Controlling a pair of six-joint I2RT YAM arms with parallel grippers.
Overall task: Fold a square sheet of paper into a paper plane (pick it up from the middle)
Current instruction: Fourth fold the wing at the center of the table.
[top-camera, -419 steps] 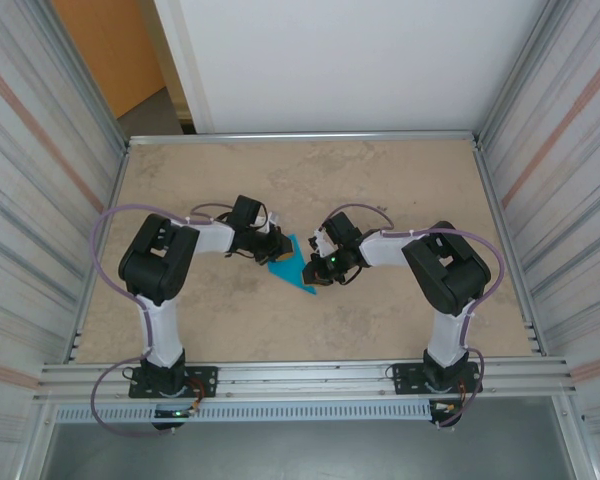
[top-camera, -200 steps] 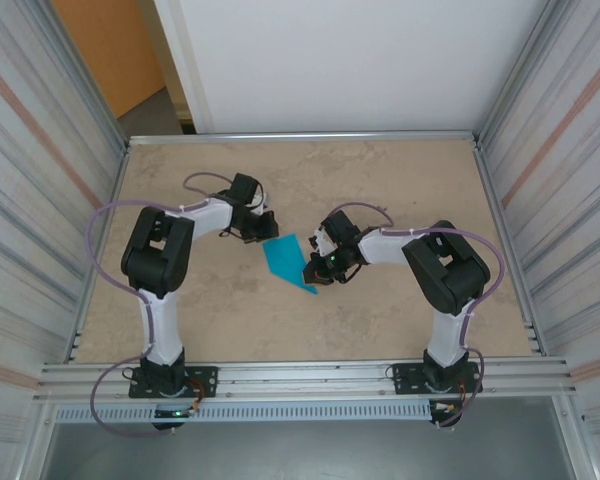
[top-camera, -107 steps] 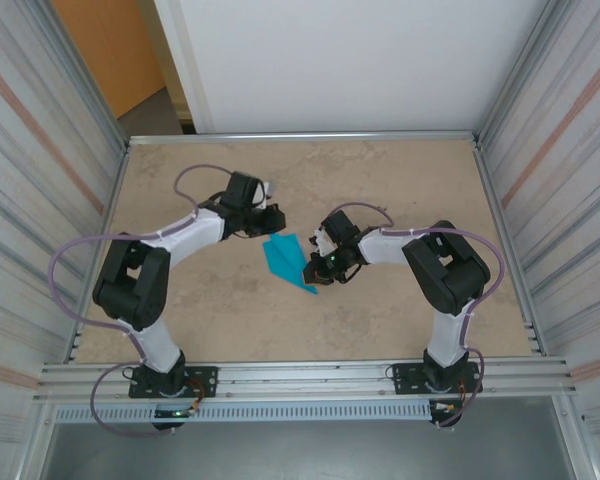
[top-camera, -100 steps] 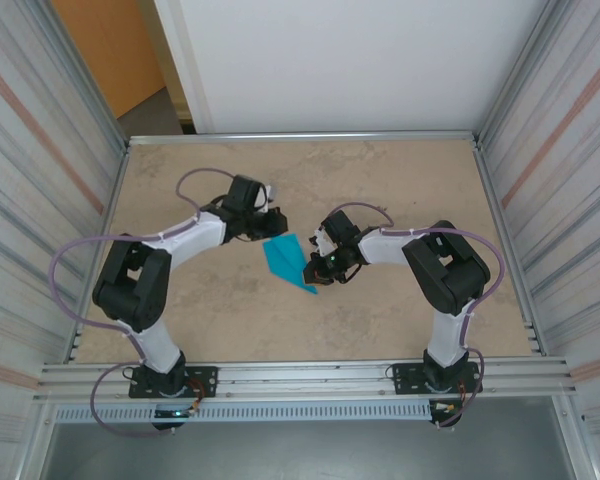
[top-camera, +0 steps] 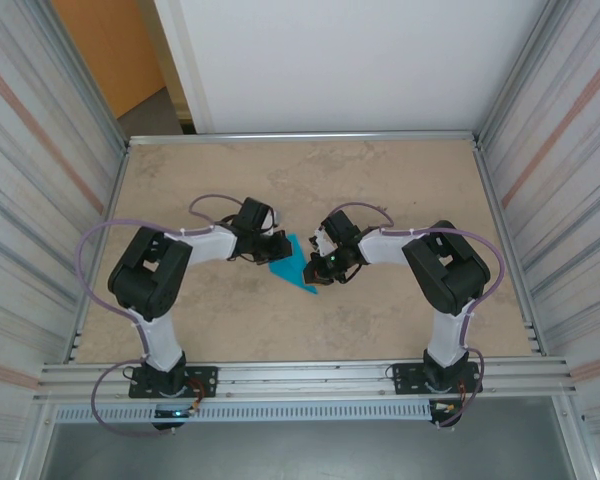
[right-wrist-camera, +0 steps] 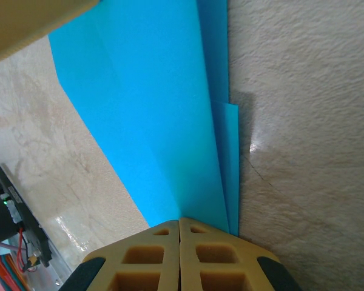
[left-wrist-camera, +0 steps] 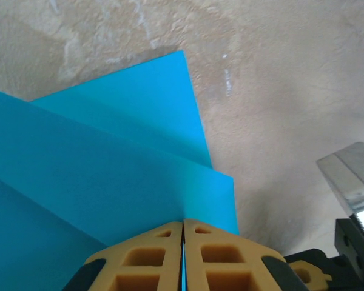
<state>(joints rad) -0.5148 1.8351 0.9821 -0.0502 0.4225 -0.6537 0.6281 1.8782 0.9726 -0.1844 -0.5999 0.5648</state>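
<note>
Paper (top-camera: 294, 264) orientation: the long axis runs diagonally across the counter (top-camera: 400, 180). The broad end lies farther from the arm bases than the right hand (top-camera: 318, 262). The sharp tip lies nearer the bases than that hand, just on its near side. The tip faces the near edge of the counter, angled slightly toward the right arm's side.

Position: the paper sits immediately left of the right hand and touches it. The left hand (top-camera: 277, 247) is over the paper's far left part, on the opposite side of the paper from the right hand. Whether the sheet lies flat or is partly lifted cannot be told.

Appearance: plain teal-blue, narrow, wedge-shaped, folded in layers.
- Left wrist view: the paper (left-wrist-camera: 109, 182) shows three overlapping layers with straight, stepped edges. One sharp corner points away from the fingertips over the mottled beige counter (left-wrist-camera: 279, 91).
- Right wrist view: the paper (right-wrist-camera: 151, 109) shows one long flap with a lengthwise crease. Two narrower layer edges run along its right side, and one ends in a short stepped corner that casts a shadow on the counter (right-wrist-camera: 303, 121).

Hand state:
- Left hand (left-wrist-camera: 182, 223): fingers pressed together, with a thin blue sliver in the seam; it is over the paper and holds nothing.
- Right hand (right-wrist-camera: 179, 221): fingers pressed together where the layers converge; it presses the paper against the counter.
</note>
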